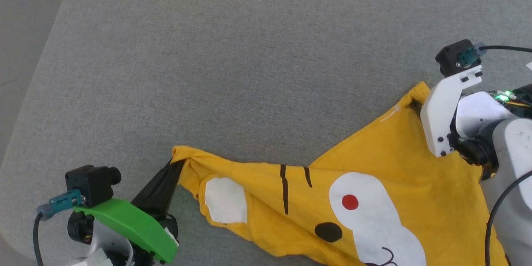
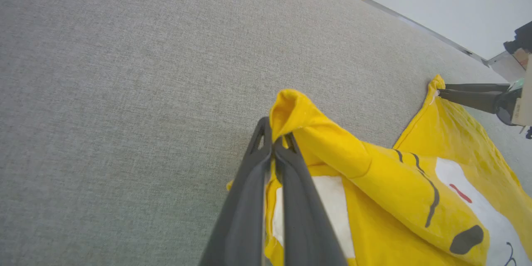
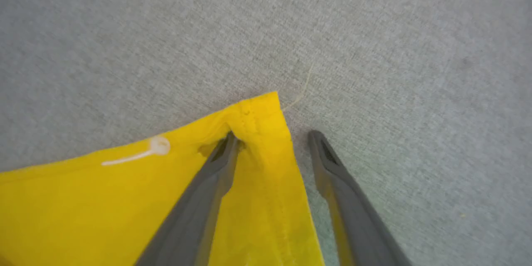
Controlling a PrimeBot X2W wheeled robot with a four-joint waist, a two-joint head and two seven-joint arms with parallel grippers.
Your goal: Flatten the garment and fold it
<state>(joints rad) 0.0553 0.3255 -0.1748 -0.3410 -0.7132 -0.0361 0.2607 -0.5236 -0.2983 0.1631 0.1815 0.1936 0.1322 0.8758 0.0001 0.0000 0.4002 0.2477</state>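
Flattening stage, I'd say, and nowhere near folding yet. The garment (image 1: 374,183) lies print-up on the grey bench (image 1: 249,50), down around 4 to 5 o'clock in the head view, and part of it runs off the bottom edge.

The left hand (image 2: 274,133) is clenched on a bunched-up corner over at 7 o'clock. The cloth rolls over its tips there, so it's a lumpy pinch rather than a clean one. The right hand (image 3: 273,135) is at the 3 o'clock corner with its jaws apart. One finger is tucked into a little fold of the hem and the other sits on bare bench just beside the edge.

My take: close the right hand on that corner first, with both layers between the fingers. Then pull the corners apart, left toward 9 and right toward 3, staying low. Go slowly, since soft cotton can slip out of a shallow pinch.
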